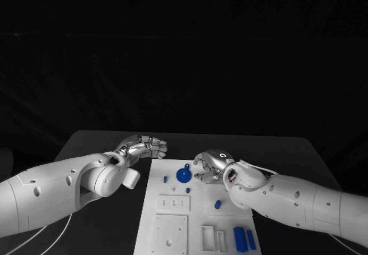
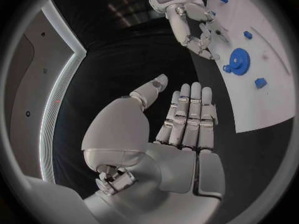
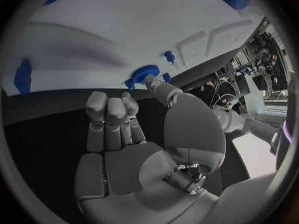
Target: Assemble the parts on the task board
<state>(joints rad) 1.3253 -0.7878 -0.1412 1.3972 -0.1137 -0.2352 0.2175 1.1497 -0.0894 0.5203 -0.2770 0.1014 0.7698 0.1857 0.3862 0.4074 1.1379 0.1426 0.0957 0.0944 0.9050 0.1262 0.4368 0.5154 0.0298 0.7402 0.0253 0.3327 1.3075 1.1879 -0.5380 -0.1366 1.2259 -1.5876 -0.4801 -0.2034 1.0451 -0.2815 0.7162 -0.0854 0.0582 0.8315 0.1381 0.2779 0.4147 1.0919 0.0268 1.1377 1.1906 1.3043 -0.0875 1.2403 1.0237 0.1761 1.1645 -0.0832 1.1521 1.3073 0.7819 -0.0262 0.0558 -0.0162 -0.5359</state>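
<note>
Head view: the white task board (image 1: 170, 212) lies mid-table, a blue gear (image 1: 184, 175) near its far end. Just right of the gear, the right hand (image 1: 210, 166) curls its fingers inward, empty. Left of the board's far corner, the left hand (image 1: 142, 146) hovers, fingers straight and pressed together, holding nothing.
</note>
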